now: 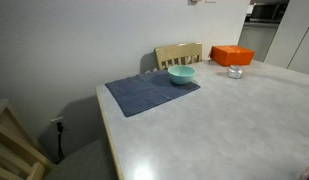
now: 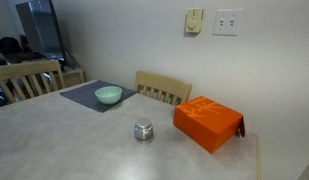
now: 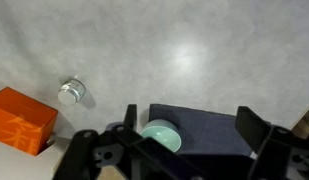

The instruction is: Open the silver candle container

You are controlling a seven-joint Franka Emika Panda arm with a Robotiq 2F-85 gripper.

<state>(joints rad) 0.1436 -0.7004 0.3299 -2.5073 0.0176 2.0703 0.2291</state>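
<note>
Tin first: the silver candle container stands upright on the pale table, and its top looks closed, though it is too small in the frames to be sure. Nothing touches it.

In an exterior view the orange box lies just beside it at three o'clock, with a narrow gap of bare tabletop between them. The teal bowl sits well apart at about ten o'clock, resting on a blue-grey cloth. A wooden chair stands behind the table edge at twelve o'clock from the tin.

In an exterior view from another side, the silver candle container sits near the far end of the table. The orange box is at twelve o'clock from it, the teal bowl at nine o'clock, and the cloth spreads toward eight o'clock.

In the wrist view the gripper comes in from the bottom edge with its fingers spread wide apart and holding nothing. It hangs high above the bare table. The silver candle container lies at ten o'clock from it, well clear of both fingers, and the orange box is at eight o'clock from the tin. The arm does not appear in either exterior view.
</note>
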